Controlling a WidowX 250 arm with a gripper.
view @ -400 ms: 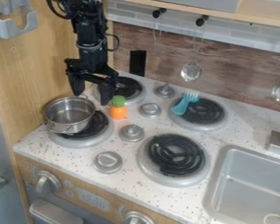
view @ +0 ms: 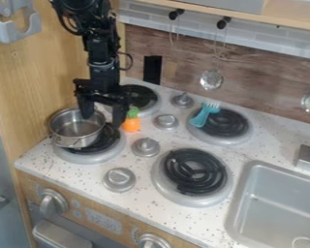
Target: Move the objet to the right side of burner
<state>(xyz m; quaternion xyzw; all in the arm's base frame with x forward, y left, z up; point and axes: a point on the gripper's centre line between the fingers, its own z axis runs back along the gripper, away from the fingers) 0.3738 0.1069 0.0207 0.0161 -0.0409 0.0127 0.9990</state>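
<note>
Jaws spread wide, released, one tip over metal pot (view: 70, 137), other beside orange toy (view: 131, 126)

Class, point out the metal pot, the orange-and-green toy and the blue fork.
Metal pot (view: 75, 128): camera view, on its inside.
Orange-and-green toy (view: 131, 125): camera view, on its orange part.
Blue fork (view: 201, 117): camera view, on its handle.

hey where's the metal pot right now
In the camera view, the metal pot sits at the left, partly over the lower-left burner, just left of the orange toy.
</note>
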